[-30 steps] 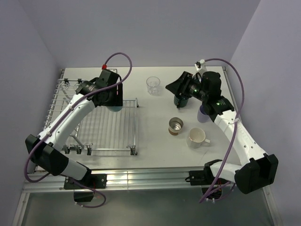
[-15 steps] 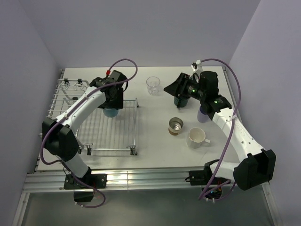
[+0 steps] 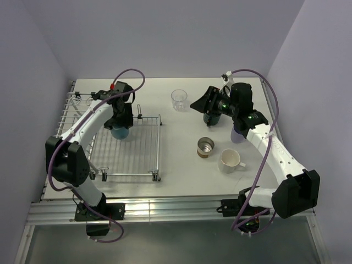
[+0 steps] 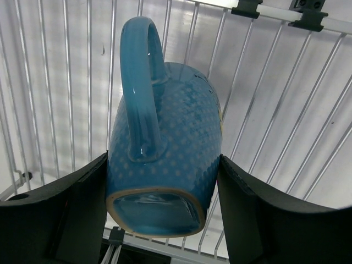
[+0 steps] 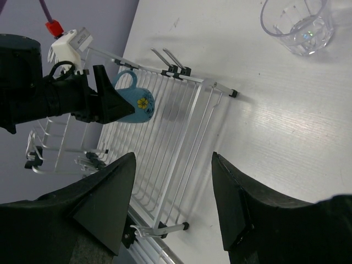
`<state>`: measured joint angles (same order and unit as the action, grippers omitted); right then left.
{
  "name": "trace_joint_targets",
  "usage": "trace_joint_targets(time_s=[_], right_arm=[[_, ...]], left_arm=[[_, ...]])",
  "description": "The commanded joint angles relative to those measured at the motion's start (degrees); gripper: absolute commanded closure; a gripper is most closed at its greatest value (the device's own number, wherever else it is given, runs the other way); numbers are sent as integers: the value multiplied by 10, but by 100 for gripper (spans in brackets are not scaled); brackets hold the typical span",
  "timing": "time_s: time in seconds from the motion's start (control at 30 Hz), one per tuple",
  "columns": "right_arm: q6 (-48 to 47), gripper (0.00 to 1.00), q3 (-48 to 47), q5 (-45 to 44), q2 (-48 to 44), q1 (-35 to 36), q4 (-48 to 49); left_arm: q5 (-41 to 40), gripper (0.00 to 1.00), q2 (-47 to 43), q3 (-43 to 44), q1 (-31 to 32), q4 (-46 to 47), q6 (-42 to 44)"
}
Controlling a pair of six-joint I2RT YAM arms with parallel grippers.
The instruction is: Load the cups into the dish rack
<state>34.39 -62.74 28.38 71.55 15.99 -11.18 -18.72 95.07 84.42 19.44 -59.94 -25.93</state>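
1 light blue mug point(image 4: 176, 126) clamped in left tool point(image 4: 163, 168) above dish rack point(image 4: 275, 11).

Left claw point(image 4: 164, 184) grips the light blue mug point(image 4: 181, 126), elbow bent; right claw point(image 5: 173, 181) gapes wide, arm outstretched.

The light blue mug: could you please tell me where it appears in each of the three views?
Top external: light blue mug left of centre, over the dish rack.
Left wrist: mug fills the centre, handle upward.
Right wrist: mug upper left, small.
Shared landmark: the dish rack's wires behind it.
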Motion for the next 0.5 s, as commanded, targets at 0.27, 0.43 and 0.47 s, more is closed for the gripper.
trace_joint_targets(time_s=[0.27, 0.43, 0.47], right_arm=[[-10, 35, -38, 5, 11, 8, 11], [-12, 35, -40, 3, 15, 9, 9], [-12, 35, -41, 4, 15, 10, 8]], left_arm=[[33, 98, -11, -24, -39, 56, 26], [27, 82, -4, -21, -40, 62, 28], [26, 76, -2, -21, -40, 62, 28]])
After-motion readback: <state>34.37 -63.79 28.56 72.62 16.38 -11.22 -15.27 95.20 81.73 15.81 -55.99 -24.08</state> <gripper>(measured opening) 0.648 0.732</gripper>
